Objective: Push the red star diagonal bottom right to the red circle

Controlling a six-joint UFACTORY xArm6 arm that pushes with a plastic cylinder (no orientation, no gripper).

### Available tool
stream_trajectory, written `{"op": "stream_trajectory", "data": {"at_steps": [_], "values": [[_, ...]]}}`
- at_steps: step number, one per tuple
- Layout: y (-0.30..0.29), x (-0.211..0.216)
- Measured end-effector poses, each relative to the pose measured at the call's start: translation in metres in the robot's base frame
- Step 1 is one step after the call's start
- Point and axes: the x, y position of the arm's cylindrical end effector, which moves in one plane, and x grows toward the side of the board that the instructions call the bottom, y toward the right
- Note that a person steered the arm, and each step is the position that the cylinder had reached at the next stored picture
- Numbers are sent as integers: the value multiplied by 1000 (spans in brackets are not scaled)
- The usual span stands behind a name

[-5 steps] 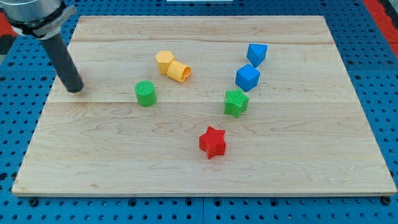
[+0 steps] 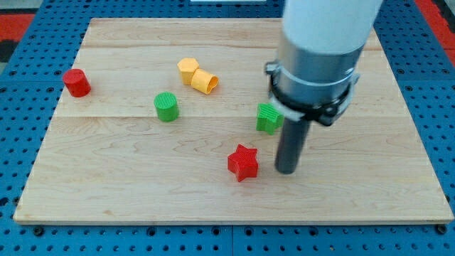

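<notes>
Bright even light, soft shadows, sharp

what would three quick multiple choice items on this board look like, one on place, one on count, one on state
1. Where is my tip relative to the red star?
A. at the view's right of it
B. at the view's left of it
C. resting on top of it

2. How many green blocks show?
A. one
B. two
C. four

3. Is my tip touching the red star?
A. yes, pressed against it
B. no, bare board shows between them
C. the star is hidden

Answers:
1. A, since the rod's end stands on the board just right of the star.
2. B, namely the green cylinder and the green star partly behind the arm.
3. B, as a strip of wood separates them.
</notes>
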Motion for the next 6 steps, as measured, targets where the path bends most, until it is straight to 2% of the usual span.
{"op": "stream_trajectory", "data": {"at_steps": [2,3,6], "values": [[-198,-46],[-194,3],[-326,-89]]}}
